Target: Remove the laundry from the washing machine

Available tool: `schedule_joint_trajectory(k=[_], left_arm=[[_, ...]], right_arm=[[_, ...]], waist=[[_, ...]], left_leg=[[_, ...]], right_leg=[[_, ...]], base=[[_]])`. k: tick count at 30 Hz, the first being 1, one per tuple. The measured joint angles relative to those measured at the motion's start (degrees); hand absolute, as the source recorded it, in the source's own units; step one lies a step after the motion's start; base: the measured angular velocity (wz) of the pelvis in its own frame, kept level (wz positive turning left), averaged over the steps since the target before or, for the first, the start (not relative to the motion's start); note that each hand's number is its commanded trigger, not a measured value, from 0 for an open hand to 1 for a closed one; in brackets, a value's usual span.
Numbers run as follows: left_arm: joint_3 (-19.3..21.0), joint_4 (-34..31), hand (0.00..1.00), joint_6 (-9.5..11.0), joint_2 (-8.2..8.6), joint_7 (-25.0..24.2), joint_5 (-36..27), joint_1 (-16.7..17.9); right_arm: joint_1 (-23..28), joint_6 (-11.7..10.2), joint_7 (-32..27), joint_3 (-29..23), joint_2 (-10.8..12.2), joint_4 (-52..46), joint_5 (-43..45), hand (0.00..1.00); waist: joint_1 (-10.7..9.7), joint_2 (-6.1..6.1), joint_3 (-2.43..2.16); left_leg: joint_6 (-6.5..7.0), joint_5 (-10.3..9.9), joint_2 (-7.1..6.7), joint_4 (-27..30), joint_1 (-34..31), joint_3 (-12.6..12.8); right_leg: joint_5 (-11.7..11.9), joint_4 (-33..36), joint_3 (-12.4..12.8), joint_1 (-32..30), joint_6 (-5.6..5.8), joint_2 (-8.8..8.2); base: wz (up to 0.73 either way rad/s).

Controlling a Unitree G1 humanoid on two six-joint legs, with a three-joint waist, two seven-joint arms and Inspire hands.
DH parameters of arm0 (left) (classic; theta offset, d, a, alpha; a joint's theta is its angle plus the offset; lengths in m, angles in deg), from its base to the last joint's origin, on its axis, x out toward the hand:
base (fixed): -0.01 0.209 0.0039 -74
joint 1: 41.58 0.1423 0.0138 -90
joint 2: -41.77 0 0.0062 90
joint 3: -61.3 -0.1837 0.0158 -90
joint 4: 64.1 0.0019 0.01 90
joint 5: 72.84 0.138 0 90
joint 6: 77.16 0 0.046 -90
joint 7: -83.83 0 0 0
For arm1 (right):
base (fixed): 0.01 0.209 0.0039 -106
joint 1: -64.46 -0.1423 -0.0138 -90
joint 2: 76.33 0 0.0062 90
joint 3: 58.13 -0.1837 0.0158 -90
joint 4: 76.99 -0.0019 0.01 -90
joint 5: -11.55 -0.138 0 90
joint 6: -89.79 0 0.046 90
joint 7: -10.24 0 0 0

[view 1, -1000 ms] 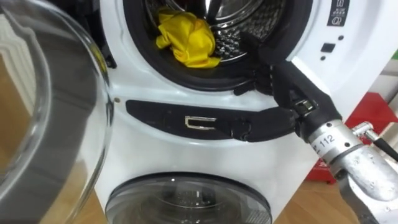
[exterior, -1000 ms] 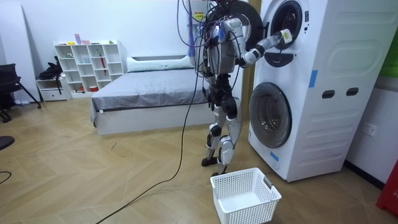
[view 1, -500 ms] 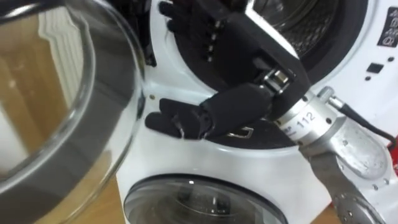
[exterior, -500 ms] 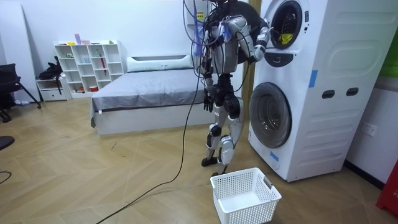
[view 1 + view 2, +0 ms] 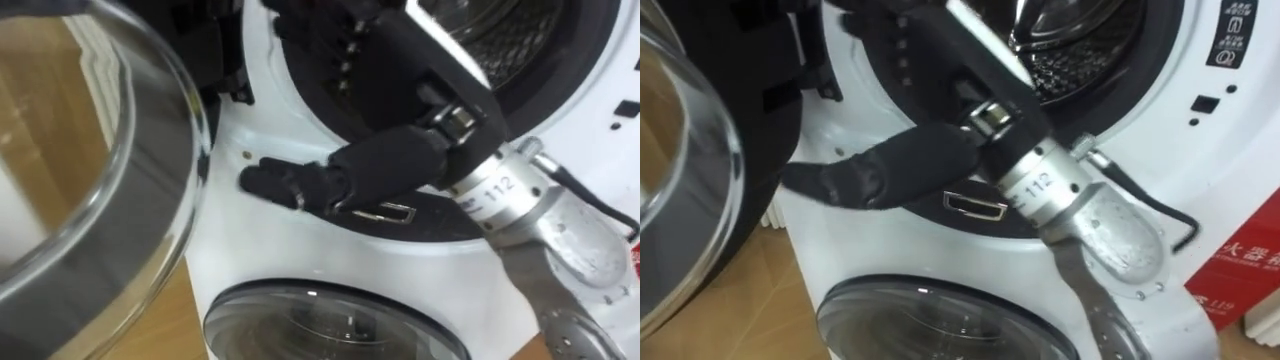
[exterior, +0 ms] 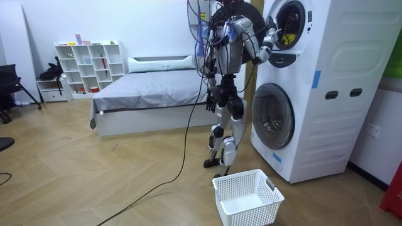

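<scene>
Two drums, one above the other, make up the white washing machine [image 6: 326, 94]. You have the robot standing close in front of it, on the wood floor, with the bed [image 6: 147, 94] behind it in the room view.

Right arm: raised to the upper drum [image 5: 525, 40]. The right hand [image 5: 385, 160] is spread wide and holds nothing. Its fingers are straight and reach up across the left rim of the opening, and the thumb points left over the white front just below that rim. I cannot tell whether the hand touches the machine.

Just under the thumb you can see a small metal catch [image 5: 388, 212] set in a dark recess of the front panel.

Left hand [image 6: 209, 100]: low beside the hip in the room view.

Task item: the yellow garment [image 6: 287, 39] lies inside the upper drum, at the lower part of the opening, as seen from the room view. It is near the right hand but not in it.

Upper door [image 5: 90, 200]: swung open to the robot's left, its glass bowl large in the left of the eye views. Lower door [image 5: 330, 325]: closed, directly below the catch.

Floor: a white laundry basket [image 6: 247, 198] stands near the robot's feet, just beside the machine's base. A red box [image 5: 1240, 270] sits to the right of the machine.
</scene>
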Motion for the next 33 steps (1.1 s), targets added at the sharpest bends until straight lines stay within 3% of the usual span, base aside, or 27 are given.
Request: schedule_joint_trajectory(k=[3, 8, 26, 33], left_arm=[[1.15, -0.05, 0.0, 0.09, -0.17, 0.05, -0.05, 0.05], [2.4, -0.74, 0.0, 0.67, -0.21, 0.48, 0.21, 0.05], [3.35, -2.49, 0.0, 0.1, -0.09, -2.24, 1.28, 2.03], [3.4, -3.39, 0.0, -0.83, -0.11, -2.32, 1.29, 1.24]], right_arm=[[-0.01, -1.42, -2.25, -3.24, -2.32, 2.88, -0.34, 0.0], [-0.02, -1.53, -6.69, -6.68, -4.78, 8.61, -0.59, 0.0], [-0.08, -1.93, -9.16, -7.59, -6.36, 12.79, 3.13, 0.0], [-1.06, -1.92, -6.84, -6.36, -8.65, 14.52, 7.73, 0.0]], waist=[[-1.21, -0.11, -0.17], [-1.34, -0.35, -0.43], [-1.28, -0.88, -0.56], [-0.92, -1.3, -0.59]], left_leg=[[0.02, 0.0, -0.29, 0.05, 0.02, -0.2], [0.03, 0.0, -0.26, 0.06, 0.11, -0.22], [0.05, 0.01, -0.52, 0.75, 0.81, -1.94], [0.05, 0.01, -0.68, 0.72, 0.68, -2.1]], right_leg=[[-0.11, -0.02, -0.47, 0.06, 0.19, -0.3], [-0.11, 0.09, -0.85, 0.09, 0.21, -0.32], [-0.5, 0.08, -1.72, 1.7, 0.39, -0.49], [-0.56, 0.01, -1.9, 1.71, 0.45, -0.59]], base=[[0.07], [0.0], [0.05], [0.0]])
